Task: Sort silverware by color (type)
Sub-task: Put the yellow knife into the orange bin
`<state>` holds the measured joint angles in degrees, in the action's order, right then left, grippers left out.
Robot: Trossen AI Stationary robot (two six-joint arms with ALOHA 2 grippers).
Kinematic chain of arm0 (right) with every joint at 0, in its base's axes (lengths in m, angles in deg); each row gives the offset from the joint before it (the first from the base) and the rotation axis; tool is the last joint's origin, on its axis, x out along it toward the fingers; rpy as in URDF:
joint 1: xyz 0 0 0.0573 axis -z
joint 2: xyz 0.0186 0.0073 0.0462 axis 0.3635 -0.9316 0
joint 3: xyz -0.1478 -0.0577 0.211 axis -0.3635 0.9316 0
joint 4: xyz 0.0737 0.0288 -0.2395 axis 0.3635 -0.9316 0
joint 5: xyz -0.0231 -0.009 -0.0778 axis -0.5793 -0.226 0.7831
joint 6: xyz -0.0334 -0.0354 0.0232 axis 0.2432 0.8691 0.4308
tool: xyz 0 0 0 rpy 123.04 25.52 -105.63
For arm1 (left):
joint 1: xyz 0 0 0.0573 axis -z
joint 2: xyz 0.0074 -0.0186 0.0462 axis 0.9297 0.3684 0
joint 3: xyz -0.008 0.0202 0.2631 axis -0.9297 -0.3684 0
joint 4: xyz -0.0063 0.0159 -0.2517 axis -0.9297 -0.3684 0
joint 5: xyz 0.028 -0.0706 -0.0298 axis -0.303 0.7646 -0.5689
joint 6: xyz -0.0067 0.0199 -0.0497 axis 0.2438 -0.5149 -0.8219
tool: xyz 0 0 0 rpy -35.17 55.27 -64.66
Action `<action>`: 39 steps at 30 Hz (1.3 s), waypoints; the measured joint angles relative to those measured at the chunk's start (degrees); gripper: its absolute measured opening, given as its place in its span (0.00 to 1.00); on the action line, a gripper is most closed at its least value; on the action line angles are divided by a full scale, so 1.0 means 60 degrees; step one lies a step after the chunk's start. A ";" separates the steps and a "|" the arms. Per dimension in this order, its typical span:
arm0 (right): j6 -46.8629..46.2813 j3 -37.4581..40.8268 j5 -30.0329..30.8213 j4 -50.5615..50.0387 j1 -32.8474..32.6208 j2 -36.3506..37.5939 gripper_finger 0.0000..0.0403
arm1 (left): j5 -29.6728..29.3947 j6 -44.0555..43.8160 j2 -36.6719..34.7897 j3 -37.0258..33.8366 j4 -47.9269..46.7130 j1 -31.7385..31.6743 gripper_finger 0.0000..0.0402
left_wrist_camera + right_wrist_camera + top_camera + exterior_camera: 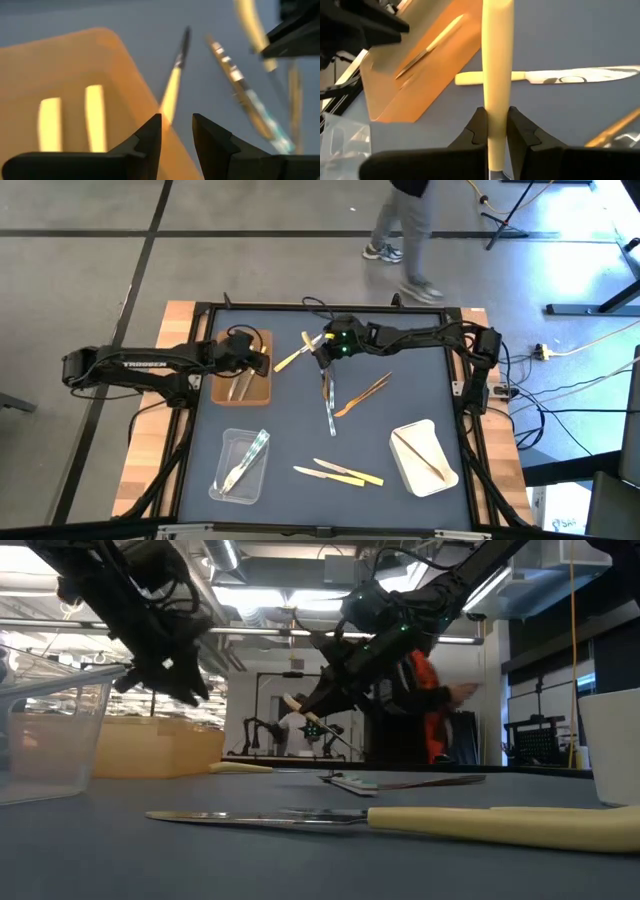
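Observation:
My right gripper [322, 346] hangs over the far middle of the table, shut on a pale yellow-handled utensil [497, 55]. Another yellow-handled knife [289, 360] lies flat on the mat beneath it, beside the brown tray [262, 387]. That tray has yellow-handled pieces [95, 117] lying in it. My left gripper [176, 131] is open above the brown tray's right rim, with nothing between its fingers. A clear utensil [329, 402] and a wooden fork [362, 395] lie mid-table. Two yellow pieces [340, 472] lie near the front. My right gripper pinches the utensil's yellow handle [497, 107] between its two fingers. The handle runs on forward, along the fingers, and a silvery bit shows behind them. The fingers slant down from the table's right side. The utensil is lifted clear of the mat and tilted.
A clear tray [226, 442] with clear utensils sits at the front left. A white tray [412, 470] holding a wooden piece sits at the front right. Bare mat lies along the right side. A person walks on the floor beyond the table's far edge.

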<state>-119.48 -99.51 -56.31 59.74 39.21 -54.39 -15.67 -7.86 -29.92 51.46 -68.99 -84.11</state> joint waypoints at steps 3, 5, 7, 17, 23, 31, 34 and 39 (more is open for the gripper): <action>0.0028 0.0000 0.0001 0.0169 -0.0158 0.0000 0.06 | 0.0360 0.0009 -0.0494 0.0000 0.0366 0.0009 0.26; 0.0037 0.0000 -0.0001 0.0390 -0.0299 0.0000 0.06 | 0.0631 0.0026 -0.0705 0.0000 0.0834 0.0064 0.26; 0.0043 0.0000 0.0003 0.0649 -0.0457 0.0000 0.06 | 0.0721 0.0092 -0.0817 0.0000 0.1378 0.0183 0.26; 0.0361 -0.0004 -0.0346 0.2348 -0.1236 0.0000 0.06 | 0.0941 0.1031 -0.0791 0.0000 0.3340 0.1002 0.26; 0.0361 -0.0004 -0.0848 0.3405 -0.1456 0.0000 0.06 | 0.0967 0.1035 -0.0791 -0.0004 0.3369 0.1497 0.26; 0.0245 -0.0004 -0.1935 0.4363 -0.1484 0.0000 0.06 | 0.0895 0.1038 -0.0791 -0.0004 0.3481 0.1985 0.26; 0.0227 -0.0004 -0.2057 0.4483 -0.1487 0.0000 0.06 | 0.0873 0.1045 -0.0791 -0.0004 0.3576 0.2097 0.26; 0.0182 -0.0004 -0.2106 0.4481 -0.1494 0.0007 0.06 | 0.0803 0.1112 -0.0791 -0.0011 0.4015 0.2215 0.26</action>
<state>-118.38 -99.53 -68.95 86.63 30.24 -54.35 -10.86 -1.19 -34.67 51.39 -44.90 -70.82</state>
